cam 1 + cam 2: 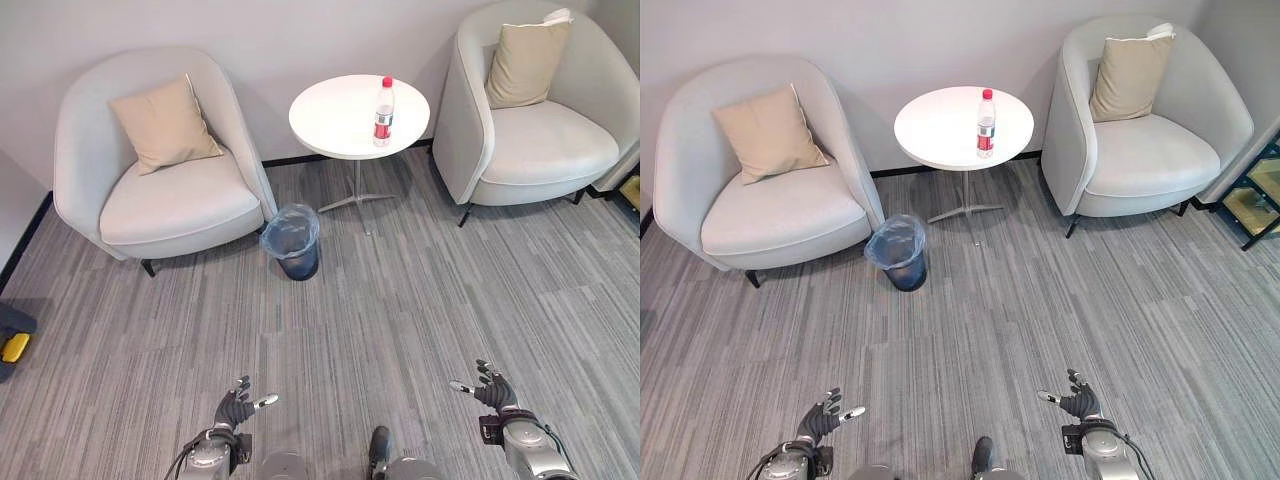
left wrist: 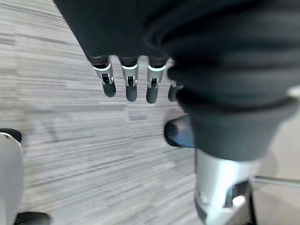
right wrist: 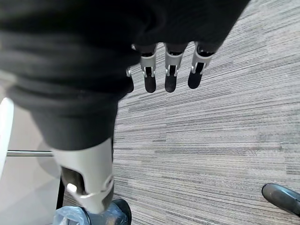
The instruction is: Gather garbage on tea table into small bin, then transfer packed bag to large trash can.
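Note:
A clear plastic bottle with a red cap and red label stands upright on the round white tea table between two armchairs. On the carpet left of the table's foot stands a small dark bin lined with a bluish bag; the same bin shows in the right wrist view. My left hand and my right hand hang low over the carpet, far from the table, both open with straight fingers and nothing in them.
A light grey armchair with a beige cushion stands left of the table, and another armchair with a cushion stands to the right. A yellow and black object lies at the left edge. Grey carpet stretches between me and the furniture.

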